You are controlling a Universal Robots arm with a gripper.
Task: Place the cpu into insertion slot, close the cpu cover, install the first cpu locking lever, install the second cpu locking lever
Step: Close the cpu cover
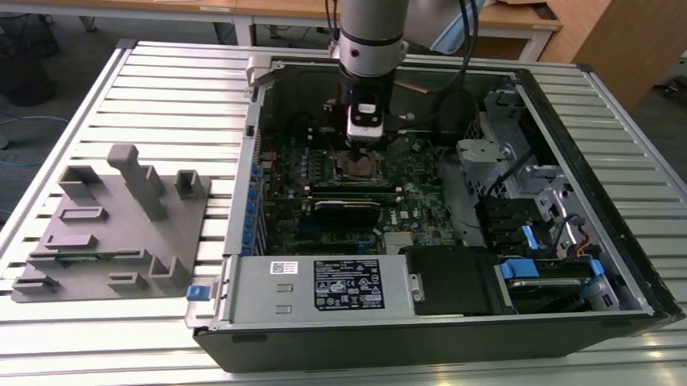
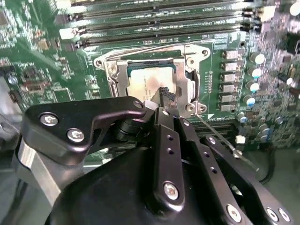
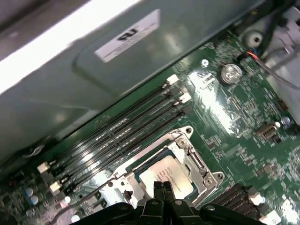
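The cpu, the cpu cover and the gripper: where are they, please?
cpu [image 3: 171,173], first wrist view, on its silver-grey top.
cpu cover [image 3: 200,164], first wrist view, metal side strip of the frame.
gripper [image 3: 164,188], first wrist view, midway between its fingertips.

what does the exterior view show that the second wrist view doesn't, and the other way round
Exterior view, not the second wrist view: the whole open computer case, the slatted table it lies on, and a grey fixture block at the exterior view's left.

Second wrist view, not the exterior view: the cpu with its silver top seated in the socket, and a thin wire lever standing off beside it.

Both: the hand right over the insertion slot, with the green board around it.
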